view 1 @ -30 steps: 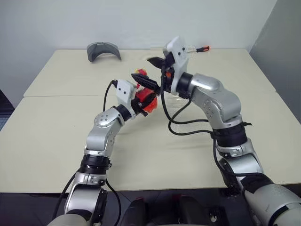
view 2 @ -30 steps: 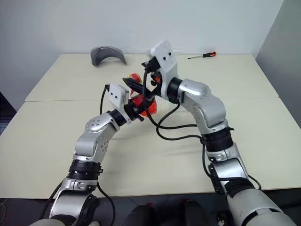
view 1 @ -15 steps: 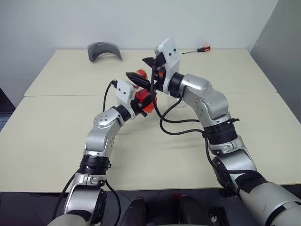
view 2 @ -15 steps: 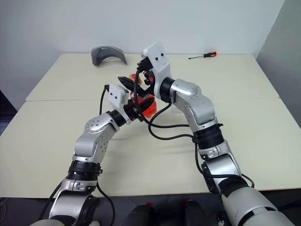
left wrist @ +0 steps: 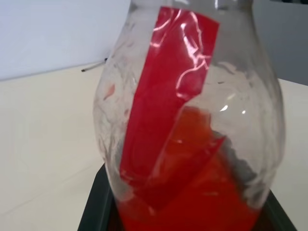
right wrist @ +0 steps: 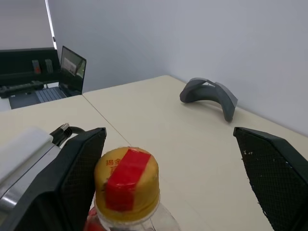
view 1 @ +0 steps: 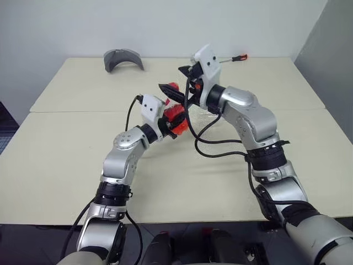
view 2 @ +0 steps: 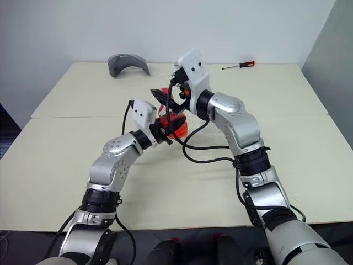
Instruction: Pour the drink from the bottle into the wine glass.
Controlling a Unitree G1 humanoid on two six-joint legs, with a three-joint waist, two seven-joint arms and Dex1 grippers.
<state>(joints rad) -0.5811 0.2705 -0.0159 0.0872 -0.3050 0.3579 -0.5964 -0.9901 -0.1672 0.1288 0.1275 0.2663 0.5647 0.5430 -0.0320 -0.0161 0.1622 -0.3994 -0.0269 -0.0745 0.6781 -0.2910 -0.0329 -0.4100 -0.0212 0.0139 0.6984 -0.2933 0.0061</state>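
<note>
The bottle [left wrist: 190, 130] is held above the middle of the tabletop [view 1: 66, 143], pinched at its lower body by the left tool [view 1: 175, 117]. It is a clear plastic bottle with a rounded body and a red label [left wrist: 168, 101]; the red-orange drink [left wrist: 202, 192] fills the lower part of it. The yellow screw cap with a red strip [right wrist: 127, 185] is on the neck. In the left wrist view the black fingers [left wrist: 96, 204] sit on either side of the bottle's base, pressed against it.

The right tool [right wrist: 168, 178] is just above the bottle, spread wide, with its two fingers [right wrist: 79, 168] standing either side of the cap and clear of it; the cap sits nearer one finger than the other. In the head views the right tool [view 1: 177, 88] comes in from the right and points toward the left one.

The wine glass seems to be the faint clear shape on the tabletop behind the right forearm, but I cannot tell for sure.

A grey curved object [view 1: 122, 57] lies at the far left of the tabletop. A screwdriver with an orange handle [view 2: 238, 65] lies at the far edge, well apart from both tools. A laptop [right wrist: 72, 70] stands on another desk in the background.
</note>
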